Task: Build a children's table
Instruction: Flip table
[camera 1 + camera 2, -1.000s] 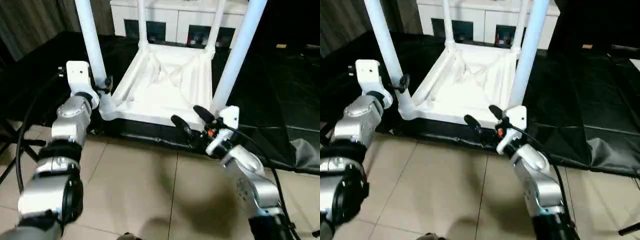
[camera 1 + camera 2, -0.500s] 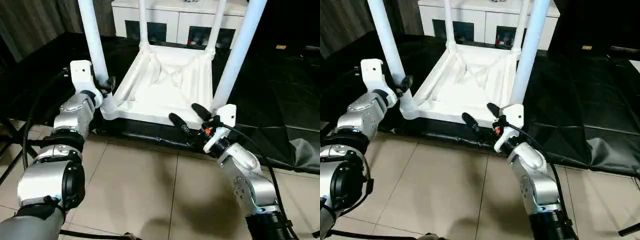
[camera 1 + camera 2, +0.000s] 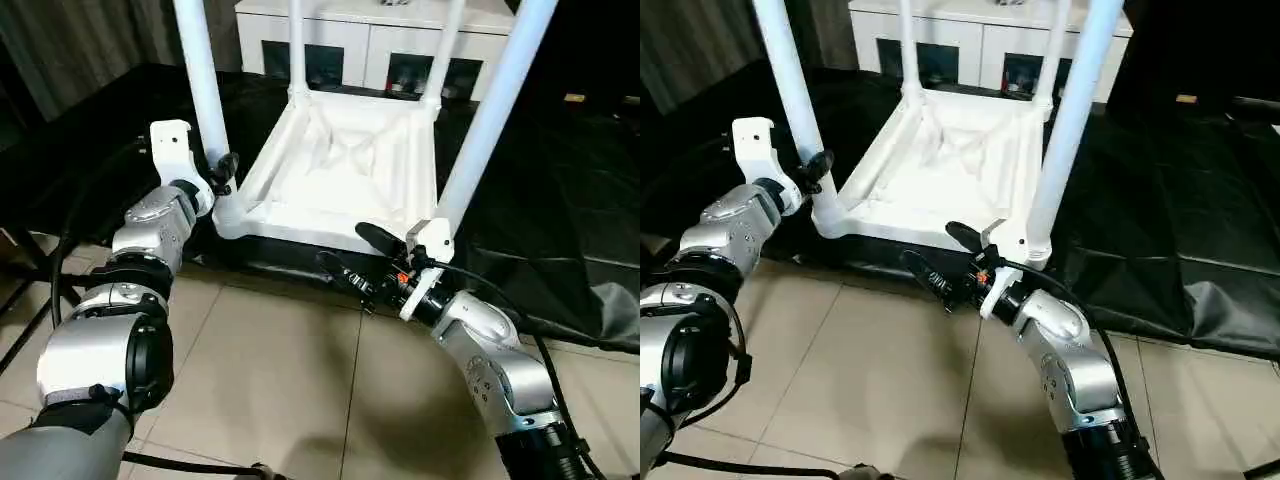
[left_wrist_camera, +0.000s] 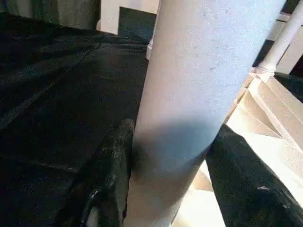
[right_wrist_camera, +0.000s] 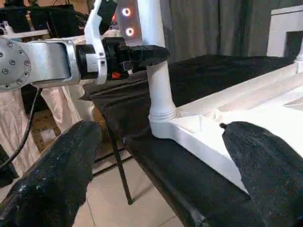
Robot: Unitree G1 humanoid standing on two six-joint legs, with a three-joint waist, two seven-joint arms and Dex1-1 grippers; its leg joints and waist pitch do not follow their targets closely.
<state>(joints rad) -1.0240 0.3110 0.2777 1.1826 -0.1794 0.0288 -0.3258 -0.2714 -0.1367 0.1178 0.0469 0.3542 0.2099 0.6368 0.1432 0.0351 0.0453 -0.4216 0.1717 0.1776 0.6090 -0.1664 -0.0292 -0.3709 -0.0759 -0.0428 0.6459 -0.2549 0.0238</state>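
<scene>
Gripping near-left leg (image 3: 203,85) of upturned children's table (image 3: 340,175) at our 11 o'clock, left gripper (image 4: 165,165) pinching it; right gripper (image 3: 352,258) spread wide, empty, beside near edge at 1 o'clock.

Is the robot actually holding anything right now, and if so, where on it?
Yes: the left claw grips a long white plastic table leg low down, just above its corner socket. The right claw is open, holding nothing.

Beige tiled floor (image 3: 270,390), black mat (image 3: 560,190), white cabinet (image 3: 390,50), grey curtain (image 3: 90,50)

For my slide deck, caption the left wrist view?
Left claw closed around a white table leg above the black mat.
</scene>
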